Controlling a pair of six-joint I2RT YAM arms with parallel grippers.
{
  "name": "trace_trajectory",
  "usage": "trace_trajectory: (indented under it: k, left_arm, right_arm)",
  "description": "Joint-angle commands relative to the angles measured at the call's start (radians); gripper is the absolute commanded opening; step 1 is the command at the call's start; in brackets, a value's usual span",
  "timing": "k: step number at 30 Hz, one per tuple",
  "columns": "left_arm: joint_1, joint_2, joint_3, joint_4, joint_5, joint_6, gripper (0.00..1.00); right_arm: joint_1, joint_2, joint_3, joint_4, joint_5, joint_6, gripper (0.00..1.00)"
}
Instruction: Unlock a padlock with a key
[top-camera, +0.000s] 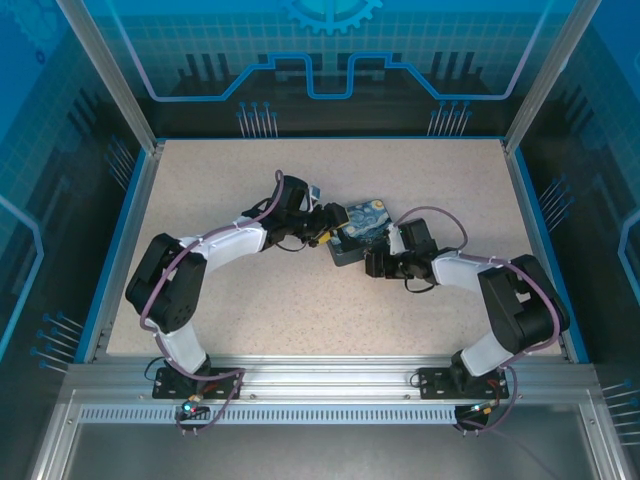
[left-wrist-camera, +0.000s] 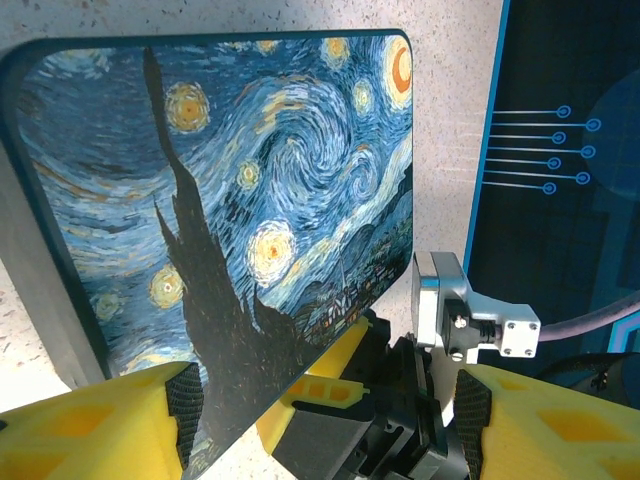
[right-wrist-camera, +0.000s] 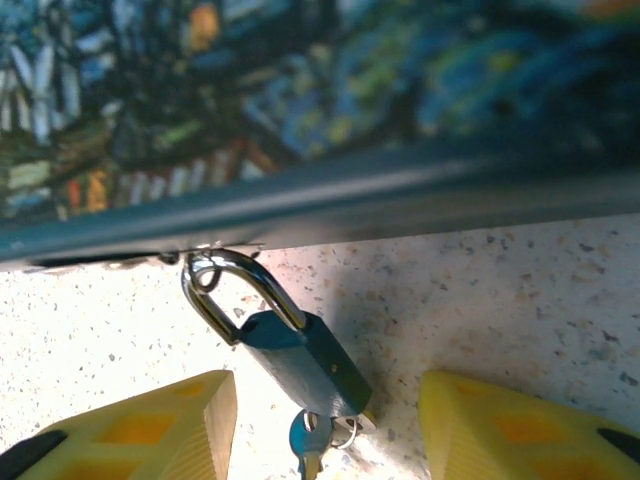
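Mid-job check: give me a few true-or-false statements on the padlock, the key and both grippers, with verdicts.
1. The small teal-bodied padlock hangs by its metal shackle at the edge of the Starry Night printed box. True.
2. The right gripper is shut on the padlock. False: its yellow fingers stand open on either side of it.
3. The small metal key lies far from the padlock. False: it sits at the padlock's lower end.
4. The left gripper is open beside the box. True.
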Motion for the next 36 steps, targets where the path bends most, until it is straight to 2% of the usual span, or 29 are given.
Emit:
trace_trajectory:
  k: [1, 24, 31, 36]
  left_arm:
    - [0.014, 0.014, 0.030, -0.019, 0.025, 0.015, 0.69]
    - [0.019, 0.037, 0.040, -0.016, 0.015, 0.016, 0.69]
    - [0.028, 0.046, 0.053, -0.041, -0.014, 0.040, 0.69]
    - [0.029, 0.053, 0.098, -0.144, -0.088, 0.131, 0.69]
  right_arm:
    - [0.024, 0.032, 0.023, 0.011, 0.005, -0.028, 0.51]
    - [0.039, 0.051, 0.018, 0.018, 0.020, -0.017, 0.36]
    - [0.038, 0.049, 0.014, 0.011, 0.025, -0.020, 0.20]
    - [0.036, 0.037, 0.006, 0.008, 0.027, -0.012, 0.09]
